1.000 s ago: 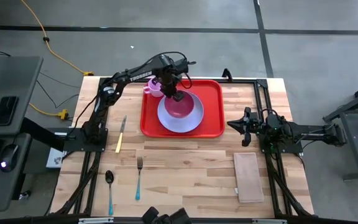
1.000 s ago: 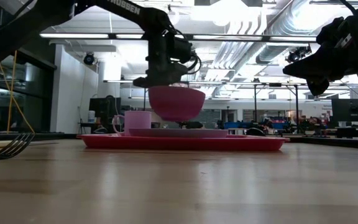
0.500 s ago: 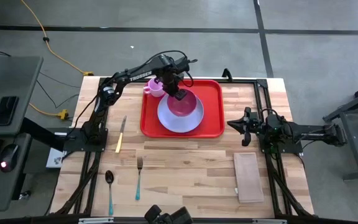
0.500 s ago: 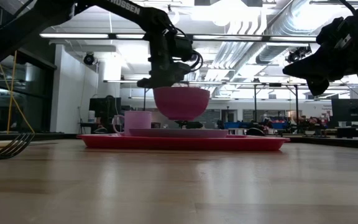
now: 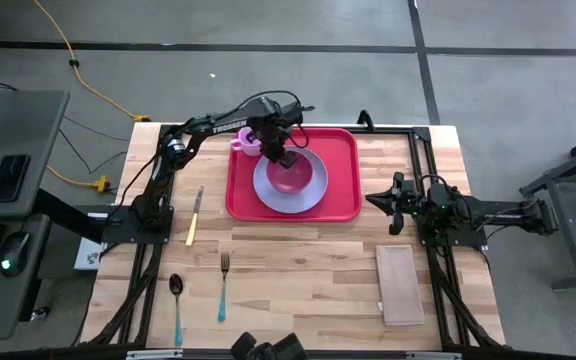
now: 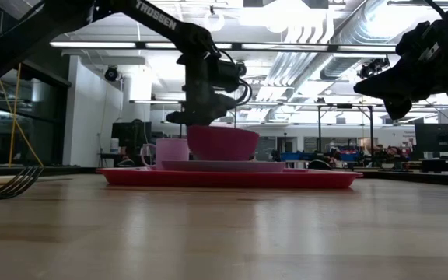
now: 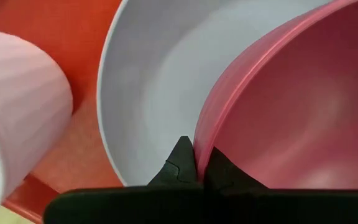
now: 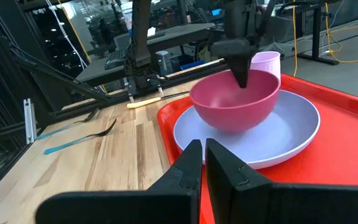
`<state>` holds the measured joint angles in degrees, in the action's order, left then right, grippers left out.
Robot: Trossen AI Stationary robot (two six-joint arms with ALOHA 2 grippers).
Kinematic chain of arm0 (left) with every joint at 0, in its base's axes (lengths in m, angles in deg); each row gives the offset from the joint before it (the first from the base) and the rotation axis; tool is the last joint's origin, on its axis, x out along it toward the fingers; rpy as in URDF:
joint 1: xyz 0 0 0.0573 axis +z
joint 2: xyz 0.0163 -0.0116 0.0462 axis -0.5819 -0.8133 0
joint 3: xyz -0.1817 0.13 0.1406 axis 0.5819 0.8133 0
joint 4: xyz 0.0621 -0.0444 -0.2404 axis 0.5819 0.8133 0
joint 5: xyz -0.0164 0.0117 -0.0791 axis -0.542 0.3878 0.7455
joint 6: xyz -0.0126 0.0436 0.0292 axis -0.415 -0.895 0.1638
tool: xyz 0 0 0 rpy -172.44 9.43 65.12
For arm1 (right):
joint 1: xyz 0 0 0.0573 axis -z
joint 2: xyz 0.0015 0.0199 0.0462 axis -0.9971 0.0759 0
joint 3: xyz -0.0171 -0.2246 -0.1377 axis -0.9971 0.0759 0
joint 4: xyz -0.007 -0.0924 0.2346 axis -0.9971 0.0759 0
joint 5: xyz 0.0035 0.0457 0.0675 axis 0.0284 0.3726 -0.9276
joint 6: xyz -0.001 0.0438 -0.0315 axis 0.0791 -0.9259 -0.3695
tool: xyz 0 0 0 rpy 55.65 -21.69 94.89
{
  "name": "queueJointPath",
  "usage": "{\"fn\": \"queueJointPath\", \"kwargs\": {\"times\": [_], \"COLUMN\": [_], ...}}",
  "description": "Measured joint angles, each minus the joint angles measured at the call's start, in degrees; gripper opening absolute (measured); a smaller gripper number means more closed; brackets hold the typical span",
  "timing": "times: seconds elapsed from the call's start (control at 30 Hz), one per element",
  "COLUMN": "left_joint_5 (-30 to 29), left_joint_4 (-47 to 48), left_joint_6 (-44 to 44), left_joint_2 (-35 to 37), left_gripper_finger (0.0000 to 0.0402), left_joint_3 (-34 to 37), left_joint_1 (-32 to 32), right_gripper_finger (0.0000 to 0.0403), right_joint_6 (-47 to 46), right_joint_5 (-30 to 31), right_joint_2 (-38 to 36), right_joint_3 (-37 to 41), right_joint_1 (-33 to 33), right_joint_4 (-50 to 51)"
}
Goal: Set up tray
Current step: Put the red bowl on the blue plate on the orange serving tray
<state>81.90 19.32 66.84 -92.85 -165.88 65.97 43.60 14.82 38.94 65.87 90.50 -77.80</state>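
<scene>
The red tray [image 5: 343, 150] lies at the table's far middle. On it rest a lavender plate [image 5: 303, 203] and, at its far left corner, a pale pink cup [image 5: 244, 141]. A deep pink bowl [image 5: 293, 176] sits level at the plate's middle, its base down at the plate's surface [image 6: 222, 160]. My left gripper [image 7: 197, 163] stands over the bowl's far left side, shut on its rim. My right gripper [image 5: 393, 203] waits shut to the right of the tray, with nothing in it. My left gripper pinches the bowl's rim [image 7: 201, 144] on the side nearest the cup. One finger [image 7: 180, 163] is outside the wall and the other [image 7: 225, 171] is inside the bowl. The fingers come from above, pointing down. The bowl stands upright and level over the plate.
A knife [image 5: 195, 215], a fork [image 5: 223, 285] and a spoon [image 5: 176, 298] lie on the bare wood at the near left. A tan napkin [image 5: 400, 283] lies at the near right. A black frame runs along the table's edges.
My left gripper has come down with the bowl, staying shut on its rim. The bowl, which hung clear above the plate and a little tilted, now sits level down on the plate.
</scene>
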Motion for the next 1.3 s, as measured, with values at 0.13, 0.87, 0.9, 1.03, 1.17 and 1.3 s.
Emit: {"fn": "queueJointPath", "kwargs": {"times": [0.13, 0.87, 0.9, 1.03, 1.17, 1.3], "left_joint_5": [0.2, 0.2, -0.2, -0.5, -0.5, -0.5], "left_joint_4": [-1.6, -1.0, -0.9, -0.8, -0.8, -0.7], "left_joint_6": [0.0, 0.1, 0.2, 0.6, 1.3, 1.4], "left_joint_2": [0.0, 0.0, 0.0, 0.0, 0.0, 0.0], "left_gripper_finger": [0.0014, 0.0014, 0.0014, 0.0014, 0.0014, 0.0014], "left_joint_3": [0.1, 0.1, 0.1, 0.1, 0.1, 0.1], "left_joint_1": [0.0, 0.0, 0.0, 0.0, 0.0, 0.0], "right_gripper_finger": [0.0, 0.0, 0.0, 0.0, 0.0, 0.0], "right_joint_6": [-0.1, -0.1, -0.1, -0.1, -0.1, -0.1], "right_joint_5": [0.0, 0.0, 0.0, 0.0, 0.0, 0.0], "right_joint_2": [0.0, 0.0, 0.0, 0.0, 0.0, 0.0], "right_joint_3": [0.0, 0.0, 0.0, 0.0, 0.0, 0.0], "right_joint_1": [0.0, 0.0, 0.0, 0.0, 0.0, 0.0], "right_joint_4": [0.0, 0.0, 0.0, 0.0, 0.0, 0.0]}}
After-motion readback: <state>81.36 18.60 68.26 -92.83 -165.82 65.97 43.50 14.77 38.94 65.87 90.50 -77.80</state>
